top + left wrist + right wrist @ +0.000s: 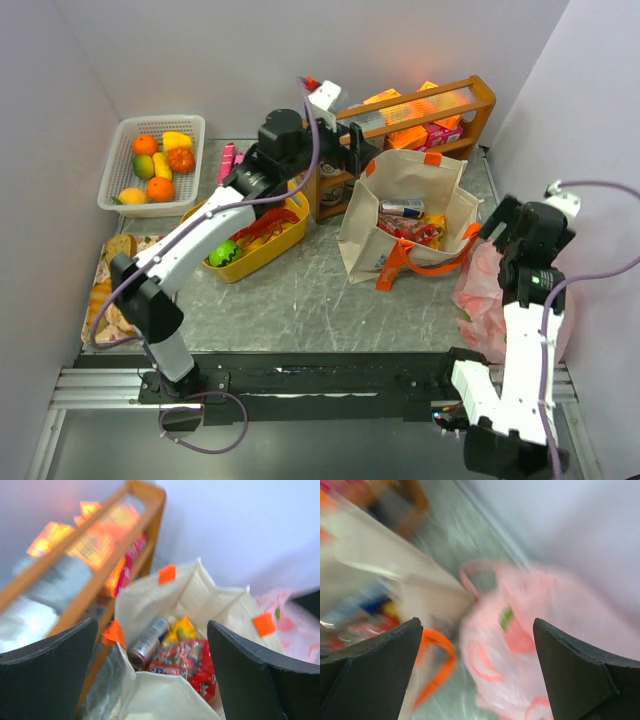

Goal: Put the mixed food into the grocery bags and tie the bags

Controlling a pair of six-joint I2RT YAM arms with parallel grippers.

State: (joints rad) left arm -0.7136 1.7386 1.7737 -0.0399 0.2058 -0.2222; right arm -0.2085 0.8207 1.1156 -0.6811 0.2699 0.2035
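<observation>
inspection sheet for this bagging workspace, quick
surface: stone-look tabletop, crowded
job's things: canvas tote upright and open, can and red snack packets inside; pink plastic bag to its right; green fruit in yellow tub; loose fruit in white basket
clutter: red lobster in the tub; wooden rack of boxes behind the tote
tools: left tool open, facing into the tote; right tool open, facing the pink bag; both empty
cables: purple cable along each arm
surroundings: pale walls on three sides

The tote [362, 240] looks like matt cream canvas. The pink bag [480, 300] is thin see-through plastic, crinkly with a bit of shine. The can [145, 647] is shiny metal and the snack packets [185, 660] are glossy film. The rack [480, 98] is varnished wood, the basket [118, 150] is white plastic mesh, and the table [300, 300] is dull mottled stone-look.
</observation>
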